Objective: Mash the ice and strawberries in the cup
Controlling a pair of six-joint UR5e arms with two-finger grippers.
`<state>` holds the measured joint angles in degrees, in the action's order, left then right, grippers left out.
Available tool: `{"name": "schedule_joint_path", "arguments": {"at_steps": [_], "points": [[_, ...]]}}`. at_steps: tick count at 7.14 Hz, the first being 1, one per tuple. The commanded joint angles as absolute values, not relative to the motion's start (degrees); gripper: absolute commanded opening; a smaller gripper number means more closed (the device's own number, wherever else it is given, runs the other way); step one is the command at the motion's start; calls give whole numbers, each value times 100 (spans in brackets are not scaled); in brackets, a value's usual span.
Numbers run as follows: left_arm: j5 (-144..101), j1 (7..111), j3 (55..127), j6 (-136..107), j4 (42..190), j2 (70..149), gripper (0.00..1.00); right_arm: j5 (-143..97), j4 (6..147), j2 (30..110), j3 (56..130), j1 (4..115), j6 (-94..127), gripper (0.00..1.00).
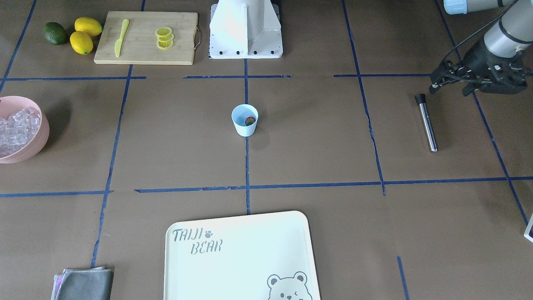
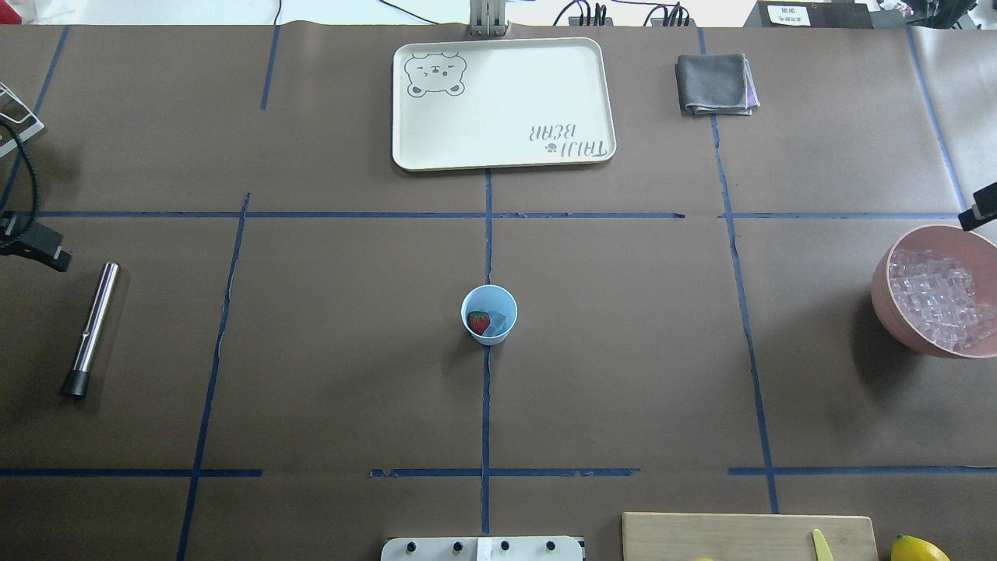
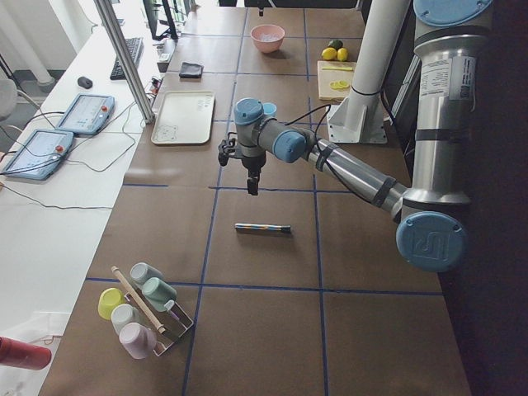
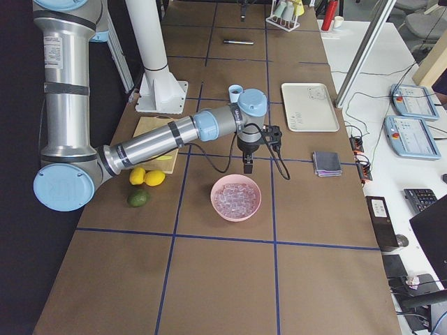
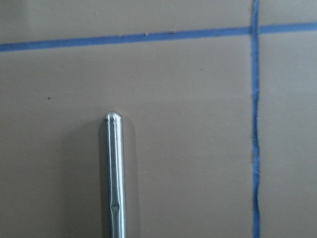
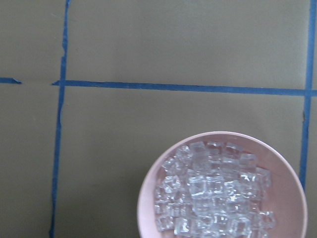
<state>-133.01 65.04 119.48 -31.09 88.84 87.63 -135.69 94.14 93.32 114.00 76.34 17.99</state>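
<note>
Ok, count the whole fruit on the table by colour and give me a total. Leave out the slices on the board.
yellow lemons: 2
dark green fruit: 1
red strawberry, in the cup: 1
Total: 4

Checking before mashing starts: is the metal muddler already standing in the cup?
No, the metal muddler lies flat on the table far from the cup, which holds only a strawberry and ice.
</note>
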Motion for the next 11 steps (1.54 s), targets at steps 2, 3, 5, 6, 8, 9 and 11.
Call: {"name": "schedule_joint_path", "arguments": {"at_steps": [2,3,5,6,8,9,11], "points": [[-13579,7556,11796,-1201,8868,8131,100,-13570,9605,9860,11171,8374,250,99],[-13570,7837,11490,-638,8877,8060,100,-13553,10111,9835,11162,8620,-346,99],[-13553,8085,10806,-273,8886,8112,100,-13526,10441,9852,11101,8763,-729,99],[-13579,8234,10758,-281,8877,8112,100,-13526,10441,9870,11057,8763,-729,99],[-13623,8244,10800,-307,8886,7937,100,-13544,10407,10001,10925,8763,-729,100],[-13736,8244,10845,-325,8886,7937,100,-13587,10389,10037,11116,8763,-712,100],[-13781,8262,10881,-343,8886,7945,100,-13570,10406,10124,11196,8763,-686,100]]}}
